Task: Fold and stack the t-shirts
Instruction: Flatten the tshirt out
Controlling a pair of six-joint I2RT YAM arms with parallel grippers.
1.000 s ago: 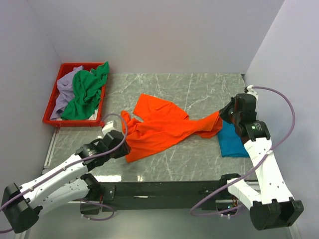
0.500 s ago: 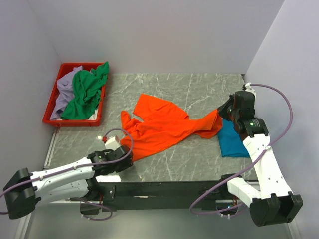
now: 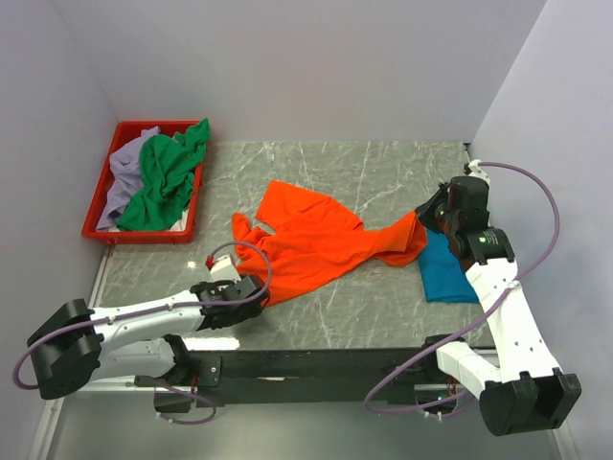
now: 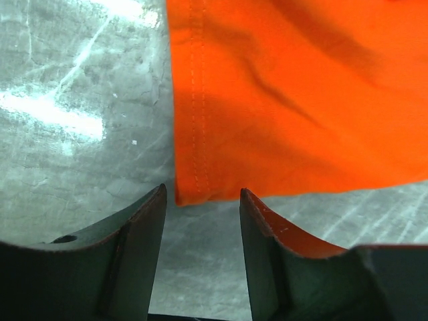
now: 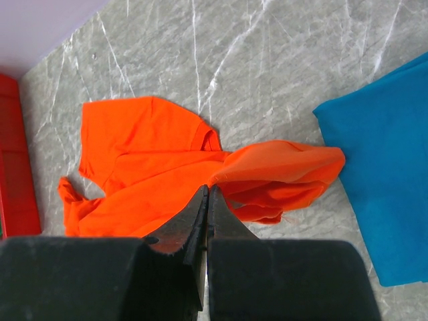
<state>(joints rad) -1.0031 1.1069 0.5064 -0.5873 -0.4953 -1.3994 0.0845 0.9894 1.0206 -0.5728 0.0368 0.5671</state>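
Observation:
The bright orange t-shirt [image 3: 316, 244] lies crumpled across the middle of the table. My right gripper [image 3: 422, 215] is shut on its right corner [image 5: 267, 160] and holds it raised beside the folded teal blue t-shirt [image 3: 446, 273], which also shows in the right wrist view [image 5: 388, 174]. My left gripper [image 3: 259, 286] is open and low on the table. Its fingertips [image 4: 202, 190] straddle the near hem corner of the orange shirt [image 4: 287, 100] without gripping it. The green t-shirt [image 3: 163, 182] and the pale lavender t-shirt [image 3: 122, 177] lie bunched in the tray.
The red plastic tray [image 3: 96, 209] stands at the far left of the marble table; its edge shows in the right wrist view [image 5: 10, 154]. White walls close in the back and both sides. A black rail runs along the near edge [image 3: 316, 364].
My left arm has dropped low, bringing its open gripper to the orange shirt's hem corner. My right gripper has barely moved, still holding its corner.

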